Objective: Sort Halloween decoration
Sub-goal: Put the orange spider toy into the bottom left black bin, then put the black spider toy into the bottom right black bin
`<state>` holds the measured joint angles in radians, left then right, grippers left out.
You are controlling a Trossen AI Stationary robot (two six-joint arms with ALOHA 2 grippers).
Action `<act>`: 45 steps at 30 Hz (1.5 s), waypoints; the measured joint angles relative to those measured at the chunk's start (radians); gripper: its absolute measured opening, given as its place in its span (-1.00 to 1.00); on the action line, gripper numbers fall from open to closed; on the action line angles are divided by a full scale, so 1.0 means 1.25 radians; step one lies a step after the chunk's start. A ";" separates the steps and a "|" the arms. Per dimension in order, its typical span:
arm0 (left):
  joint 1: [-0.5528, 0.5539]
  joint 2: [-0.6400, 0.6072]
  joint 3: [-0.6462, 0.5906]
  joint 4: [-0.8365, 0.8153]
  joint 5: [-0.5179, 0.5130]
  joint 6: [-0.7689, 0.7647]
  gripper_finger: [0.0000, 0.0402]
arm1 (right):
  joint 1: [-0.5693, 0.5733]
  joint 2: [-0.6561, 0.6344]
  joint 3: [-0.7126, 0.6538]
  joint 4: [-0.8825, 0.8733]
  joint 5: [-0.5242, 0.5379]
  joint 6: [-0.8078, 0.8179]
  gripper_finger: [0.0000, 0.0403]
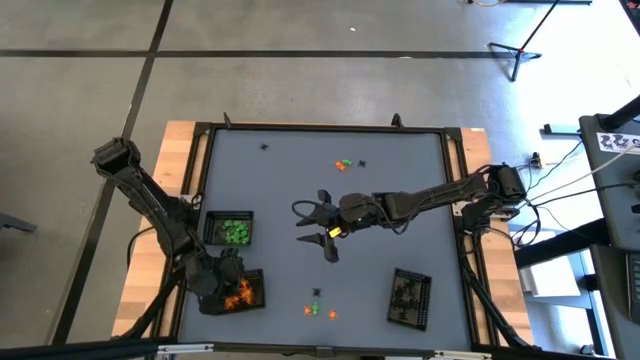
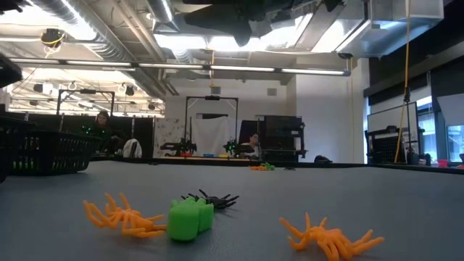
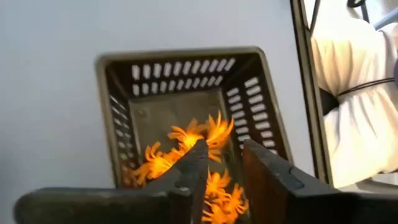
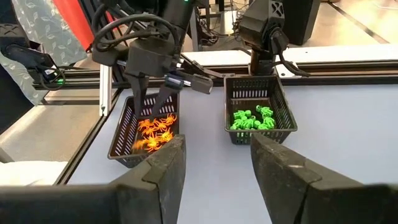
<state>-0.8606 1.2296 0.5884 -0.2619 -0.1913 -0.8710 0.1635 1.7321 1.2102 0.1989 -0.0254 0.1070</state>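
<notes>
Your left gripper (image 4: pixel 155 93) hangs jaws parted, empty, over the orange basket (image 3: pixel 118 112); your right gripper (image 1: pixel 322 225) gapes empty mid-desk (image 1: pixel 280 170); the featherlight, springy-legged trinkets (image 2: pixel 185 216) likely want pinching at the body.

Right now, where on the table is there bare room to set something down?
The far strip between the mat's far edge and the far trinket cluster is bare but for a small black spider toward the left. The near-left corner is crowded: green tray, orange tray, left gripper.
</notes>
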 joint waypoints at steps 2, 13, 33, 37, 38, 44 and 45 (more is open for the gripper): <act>0.017 -0.001 0.000 0.000 0.002 0.019 -0.48 | 0.000 0.000 0.000 0.000 0.000 0.000 -0.11; 0.176 -0.019 0.000 -0.008 0.060 0.166 -0.45 | -0.001 0.000 0.000 0.004 0.036 -0.009 -0.11; 0.832 -0.164 0.119 -0.140 -0.092 0.703 -0.45 | 0.000 -0.002 0.001 -0.056 0.121 -0.093 -0.11; 1.026 -0.125 0.119 -0.144 -0.013 0.744 -0.45 | 0.000 -0.002 0.001 -0.087 0.140 -0.092 -0.11; 1.070 -0.115 0.119 -0.143 0.001 0.751 -0.45 | 0.000 -0.002 0.001 -0.094 0.140 -0.092 -0.11; 1.273 -0.002 0.119 -0.113 0.092 0.766 -0.45 | 0.000 0.000 0.001 -0.112 0.141 -0.093 -0.11; 1.293 0.022 0.119 -0.102 0.094 0.768 -0.45 | 0.000 0.000 0.001 -0.113 0.144 -0.093 -0.11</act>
<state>0.7561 1.2577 0.7372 -0.3898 -0.0738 0.0887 0.1632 1.7323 1.2110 0.0578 0.1545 -0.0090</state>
